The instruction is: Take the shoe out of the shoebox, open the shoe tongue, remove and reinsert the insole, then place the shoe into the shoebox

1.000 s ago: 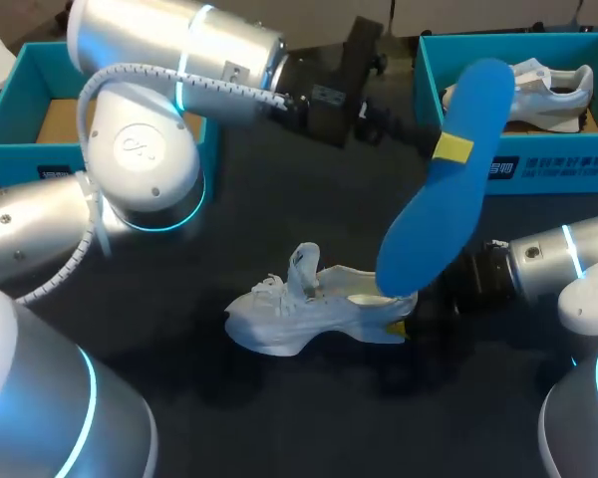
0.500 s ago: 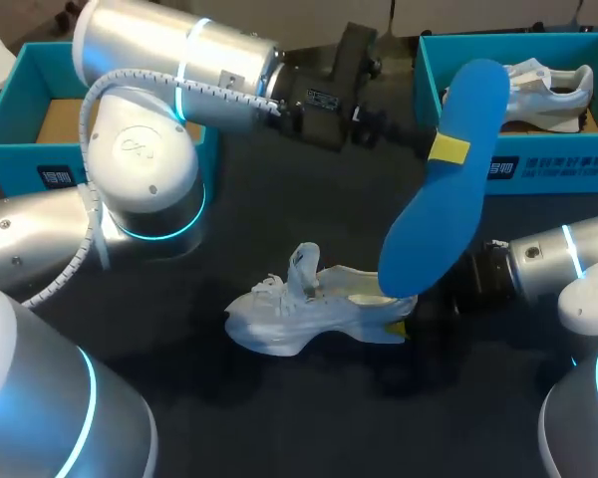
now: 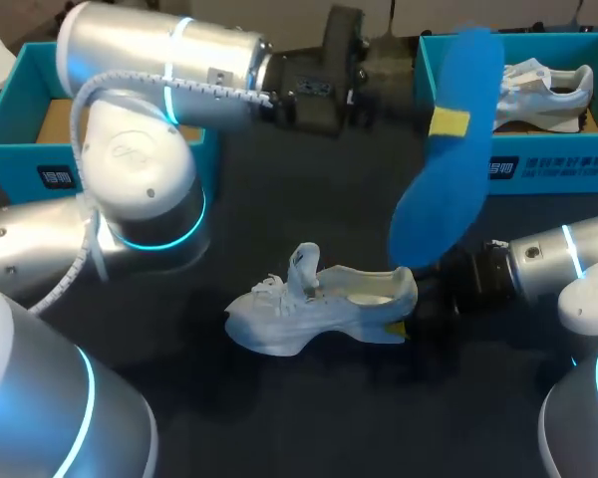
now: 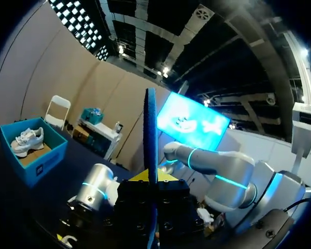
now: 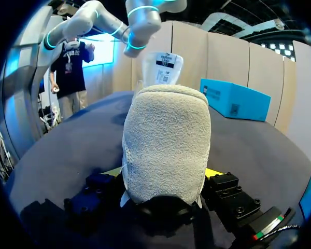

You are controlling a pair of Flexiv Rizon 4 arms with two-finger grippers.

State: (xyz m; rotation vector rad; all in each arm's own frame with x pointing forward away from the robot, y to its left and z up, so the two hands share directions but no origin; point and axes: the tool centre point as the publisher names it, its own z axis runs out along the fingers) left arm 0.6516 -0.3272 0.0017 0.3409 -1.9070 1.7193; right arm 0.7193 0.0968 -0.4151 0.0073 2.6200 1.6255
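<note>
The white shoe (image 3: pixel 319 304) stands upright on the dark table, tongue (image 3: pixel 304 261) raised. My right gripper (image 3: pixel 407 317) is shut on its heel; in the right wrist view the grey heel (image 5: pixel 166 145) fills the gap between the yellow tips of that gripper (image 5: pixel 163 174). The blue insole (image 3: pixel 448 149) hangs in the air above and to the right of the shoe, its lower end clear of the opening. My left gripper (image 3: pixel 448 121) is shut on its middle. In the left wrist view the insole (image 4: pixel 151 135) stands edge-on in the left gripper (image 4: pixel 151 179).
A teal shoebox (image 3: pixel 538 169) at the back right holds a second white shoe (image 3: pixel 543 88). Another teal box (image 3: pixel 40 169) stands at the back left, partly behind my left arm. Bare table lies in front of the shoe.
The left arm has lifted the insole up and back, so its lower end no longer hides the shoe's opening in the head view. Shoe and right gripper have stayed put.
</note>
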